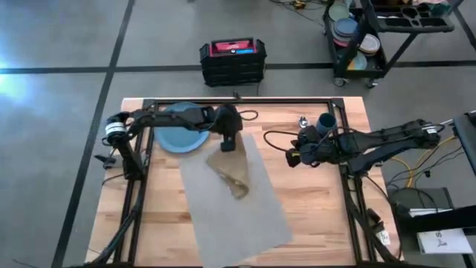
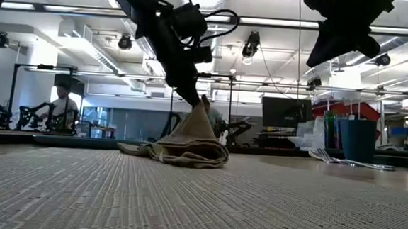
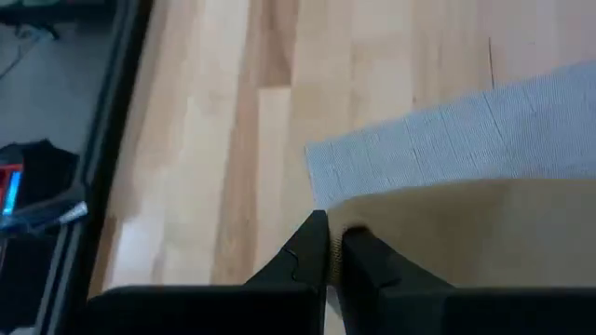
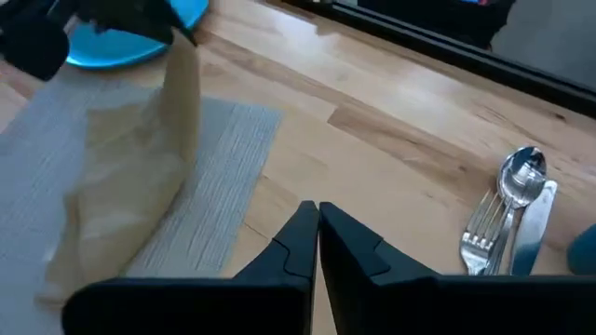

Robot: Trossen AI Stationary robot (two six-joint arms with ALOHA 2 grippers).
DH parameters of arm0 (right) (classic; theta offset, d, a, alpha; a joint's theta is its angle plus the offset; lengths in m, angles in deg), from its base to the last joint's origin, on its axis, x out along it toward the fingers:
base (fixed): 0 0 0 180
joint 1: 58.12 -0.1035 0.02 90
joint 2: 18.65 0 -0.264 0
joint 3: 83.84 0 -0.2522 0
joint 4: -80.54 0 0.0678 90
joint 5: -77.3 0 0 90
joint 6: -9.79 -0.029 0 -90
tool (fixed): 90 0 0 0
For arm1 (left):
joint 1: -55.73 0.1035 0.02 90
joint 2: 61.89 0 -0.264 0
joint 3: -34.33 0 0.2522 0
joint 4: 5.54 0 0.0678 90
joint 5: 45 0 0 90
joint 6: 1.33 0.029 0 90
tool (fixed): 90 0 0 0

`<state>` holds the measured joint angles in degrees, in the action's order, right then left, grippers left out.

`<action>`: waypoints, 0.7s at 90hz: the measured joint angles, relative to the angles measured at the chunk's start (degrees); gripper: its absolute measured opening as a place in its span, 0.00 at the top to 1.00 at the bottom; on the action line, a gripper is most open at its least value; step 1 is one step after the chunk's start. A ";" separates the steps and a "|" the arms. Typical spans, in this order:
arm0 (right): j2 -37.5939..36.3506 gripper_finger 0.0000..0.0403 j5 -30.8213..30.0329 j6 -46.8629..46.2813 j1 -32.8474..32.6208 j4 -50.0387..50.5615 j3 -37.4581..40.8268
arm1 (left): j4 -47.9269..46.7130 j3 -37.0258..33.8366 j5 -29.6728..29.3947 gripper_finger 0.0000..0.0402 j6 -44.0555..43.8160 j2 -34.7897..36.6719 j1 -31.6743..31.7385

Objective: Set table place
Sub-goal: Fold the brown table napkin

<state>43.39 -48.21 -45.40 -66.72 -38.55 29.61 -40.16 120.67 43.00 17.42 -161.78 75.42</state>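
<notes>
The left end effector (image 1: 230, 141) hangs over the far end of the grey placemat (image 1: 238, 212), its fingers (image 3: 315, 244) pinched tight on a top corner of the tan napkin (image 1: 232, 170). The cloth drapes down from that grip, its lower folds piled on the mat. Just behind it, the blue plate (image 1: 178, 138) sits on the wooden surface (image 1: 320, 208). Farther right, the right end effector (image 1: 294, 157) hovers above bare wood beside the mat, fingers pressed together and holding nothing. Beyond it, near the far edge, the fork (image 4: 480, 244), knife (image 4: 529, 240) and spoon (image 4: 521, 175) lie bunched together next to the dark-blue cup (image 1: 326, 121).
</notes>
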 joint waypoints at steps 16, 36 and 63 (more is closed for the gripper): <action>0.00 1.00 1.45 -0.78 0.00 -0.24 0.00 | 0.96 3.06 2.59 1.00 0.32 -3.58 0.70; 0.00 1.00 1.58 -2.28 0.00 -0.44 0.00 | 0.59 7.08 3.74 1.00 1.92 -10.68 0.84; 0.00 1.00 2.53 -4.47 0.00 -0.33 0.11 | 0.39 15.23 3.58 1.00 3.49 -19.18 2.46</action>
<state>43.39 -45.68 -49.86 -66.72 -38.89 29.72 -39.77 135.90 46.58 20.91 -180.96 77.88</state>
